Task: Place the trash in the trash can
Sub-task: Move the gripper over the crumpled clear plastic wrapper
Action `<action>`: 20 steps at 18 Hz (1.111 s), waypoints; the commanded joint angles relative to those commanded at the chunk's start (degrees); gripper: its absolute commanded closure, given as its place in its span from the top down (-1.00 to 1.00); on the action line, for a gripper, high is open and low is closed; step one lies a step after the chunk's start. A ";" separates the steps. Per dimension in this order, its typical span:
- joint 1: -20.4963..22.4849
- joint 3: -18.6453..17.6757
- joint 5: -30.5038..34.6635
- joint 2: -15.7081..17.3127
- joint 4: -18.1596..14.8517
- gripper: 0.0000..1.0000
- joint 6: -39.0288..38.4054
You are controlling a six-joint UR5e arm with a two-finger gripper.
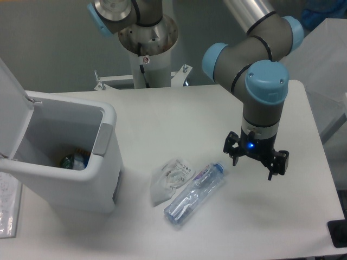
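Observation:
The crumpled clear plastic wrapper [171, 177] lies on the white table, right of the trash can. The clear plastic bottle [194, 193] with a blue cap and purplish label lies beside it, slanting from lower left to upper right. The white trash can [103, 179] stands at the left with its lid [12, 105] swung open and a grey panel on its rim. My gripper [253, 163] hangs above the table just right of the bottle's cap end, fingers spread and empty.
Some coloured items [74, 161] lie at the bottom of the bin. The arm's base column [147, 51] stands at the table's back edge. The table's right edge [320, 141] is close to the gripper.

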 joint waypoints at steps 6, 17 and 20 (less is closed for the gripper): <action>-0.61 0.00 -0.09 -0.35 0.09 1.00 -0.09; -8.51 -2.98 2.20 -2.46 0.26 1.00 -8.35; -9.75 -7.98 3.94 -0.80 0.62 1.00 -7.82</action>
